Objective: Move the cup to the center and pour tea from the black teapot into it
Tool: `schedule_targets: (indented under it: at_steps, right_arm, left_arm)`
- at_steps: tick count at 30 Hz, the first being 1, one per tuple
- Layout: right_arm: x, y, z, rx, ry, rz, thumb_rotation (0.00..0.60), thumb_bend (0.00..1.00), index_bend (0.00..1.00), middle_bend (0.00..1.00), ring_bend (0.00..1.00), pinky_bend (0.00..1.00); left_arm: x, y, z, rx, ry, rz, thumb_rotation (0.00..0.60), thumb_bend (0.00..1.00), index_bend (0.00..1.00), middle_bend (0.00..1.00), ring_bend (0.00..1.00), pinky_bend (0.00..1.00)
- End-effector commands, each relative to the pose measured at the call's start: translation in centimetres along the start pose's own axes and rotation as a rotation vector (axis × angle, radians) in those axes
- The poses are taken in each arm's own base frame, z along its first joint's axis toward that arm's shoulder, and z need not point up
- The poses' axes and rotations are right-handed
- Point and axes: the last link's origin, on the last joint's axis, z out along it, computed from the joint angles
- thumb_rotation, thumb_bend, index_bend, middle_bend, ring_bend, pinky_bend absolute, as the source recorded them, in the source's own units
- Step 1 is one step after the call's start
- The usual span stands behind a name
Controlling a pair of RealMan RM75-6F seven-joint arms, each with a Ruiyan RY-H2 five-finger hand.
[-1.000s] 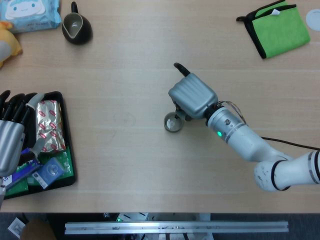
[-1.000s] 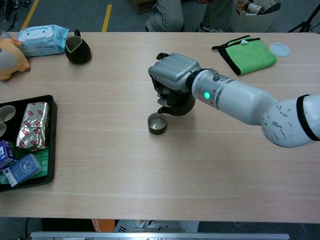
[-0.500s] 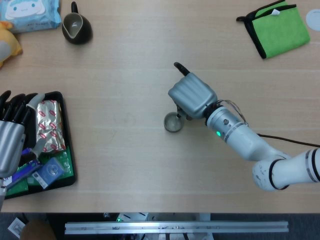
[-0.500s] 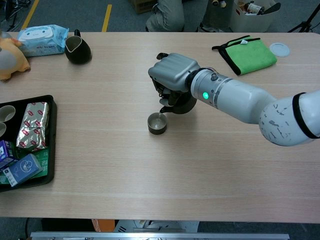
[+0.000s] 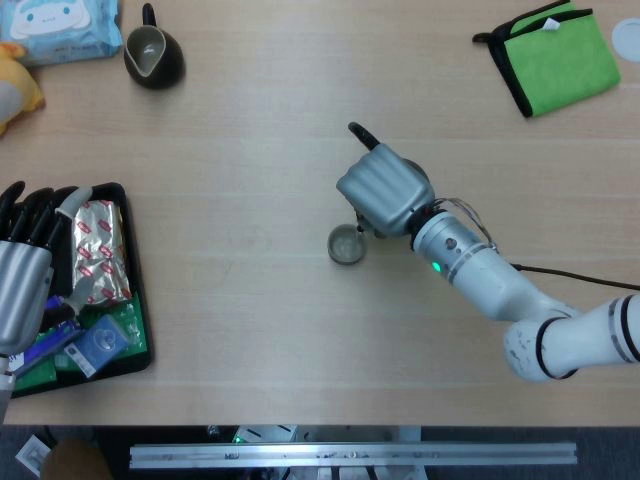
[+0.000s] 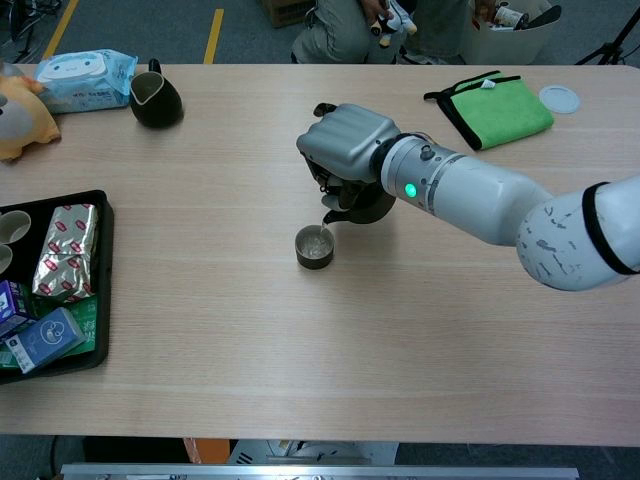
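Around the black tray I count these. One foil packet lies in it, and one blue box. Beyond the tray, one dark jug and one pack of wipes. Far right of the tray: one cup, one teapot, one green cloth, one white lid. My hands: two, left and right.

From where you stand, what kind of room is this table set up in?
Probably a lab or workshop rather than a home: yellow floor tape behind the light wooden table, a seated person at its far edge, and a tripod leg nearby.
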Motion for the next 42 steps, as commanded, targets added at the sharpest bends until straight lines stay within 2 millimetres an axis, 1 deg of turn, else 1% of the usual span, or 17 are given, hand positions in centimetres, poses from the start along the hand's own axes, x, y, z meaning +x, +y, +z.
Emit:
schedule_targets:
  at_steps: [1,17,27,42]
  right_arm:
    - [0.0,0.0,0.0,-0.001,0.001,-0.003,0.566,0.33,1.0,0.96,0.91,0.04]
    - [0.1,-0.5,0.3,0.007,0.021,0.002,0.567,0.33,1.0,0.96,0.91,0.04]
    - [-0.5,-0.8,-0.4,0.01,0.033,0.06,0.57,0.33,1.0,0.96,0.91,0.05]
    - [-2.0,0.4,-1.2,-0.015,0.048,0.171,0.572,0.33,1.0,0.96,0.91,0.05]
  left_arm:
    - [0.0,-0.1,0.0,0.002,-0.002,0.0,0.6,0.27,0.1,0.16,0.13,0.08]
    - [-0.1,-0.5,0.1,0.016,-0.009,-0.006,0.6,0.27,0.1,0.16,0.13,0.08]
    - [-0.3,-0.4,0.2,0.012,-0.016,-0.01,0.6,0.27,0.1,0.16,0.13,0.08]
    - [-0.4,-0.1,0.5,-0.003,-0.027,-0.006,0.6,0.27,0.1,0.16,0.13,0.08]
